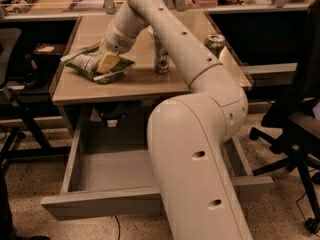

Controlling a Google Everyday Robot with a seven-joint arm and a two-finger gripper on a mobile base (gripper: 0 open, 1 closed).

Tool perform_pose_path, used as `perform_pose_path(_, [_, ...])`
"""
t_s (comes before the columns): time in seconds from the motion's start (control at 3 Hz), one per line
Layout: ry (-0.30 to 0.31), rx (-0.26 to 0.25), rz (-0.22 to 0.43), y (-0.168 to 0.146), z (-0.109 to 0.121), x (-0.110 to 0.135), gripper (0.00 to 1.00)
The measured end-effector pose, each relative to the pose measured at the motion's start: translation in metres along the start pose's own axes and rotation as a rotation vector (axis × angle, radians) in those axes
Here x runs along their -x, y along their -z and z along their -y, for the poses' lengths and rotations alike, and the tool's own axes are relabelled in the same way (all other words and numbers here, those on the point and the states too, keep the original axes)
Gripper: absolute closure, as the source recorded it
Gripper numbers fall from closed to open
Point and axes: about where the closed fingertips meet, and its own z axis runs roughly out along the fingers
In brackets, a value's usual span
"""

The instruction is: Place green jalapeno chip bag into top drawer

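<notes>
The green jalapeno chip bag (87, 63) is buckled up between my closing fingers on the left part of the desk top (140, 81). It is green with white patches. My gripper (106, 61) is down on the bag's right half, with a pale finger (108, 62) resting on it. The top drawer (112, 171) is pulled open below the desk, and its smooth grey inside shows to the left of my arm. My arm hides the drawer's right half.
A silvery-green drink can (161, 54) stands on the desk just right of my gripper. A second can (215, 43) stands near the desk's right edge. A black office chair (295, 114) is at the right. Another chair and dark desk legs (22, 114) stand at the left.
</notes>
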Motion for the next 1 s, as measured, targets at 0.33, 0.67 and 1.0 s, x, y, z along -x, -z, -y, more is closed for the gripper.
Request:
perform_pose_path(0.33, [0.003,-0.002,0.0,0.005,0.001,0.004,1.0])
perform_pose_path(0.67, [0.003,-0.002,0.0,0.007,0.001,0.006,1.0])
perform_pose_path(1.0, [0.078,-0.084,-0.006,0.035,0.003,0.019,1.0])
